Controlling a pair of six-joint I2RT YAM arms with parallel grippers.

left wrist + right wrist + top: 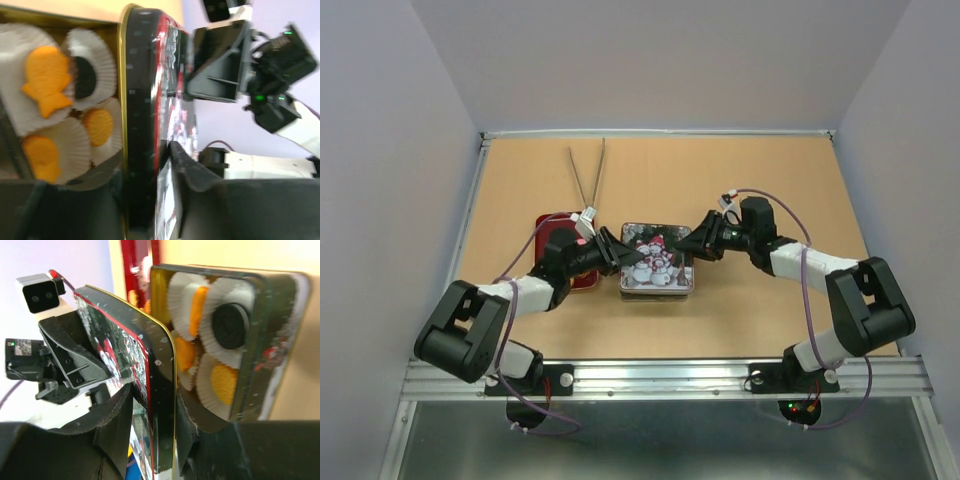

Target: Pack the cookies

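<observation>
Right wrist view: your right fingers (122,427) clamp the snowman lid (131,346) near the cookies (225,382); left fingers (191,171) straddle its left edge, possibly loosely; grip cannot be told.

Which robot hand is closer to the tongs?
Left. The left gripper is right beside the joined end of the tongs; the right gripper is farther, across the lid.
</observation>
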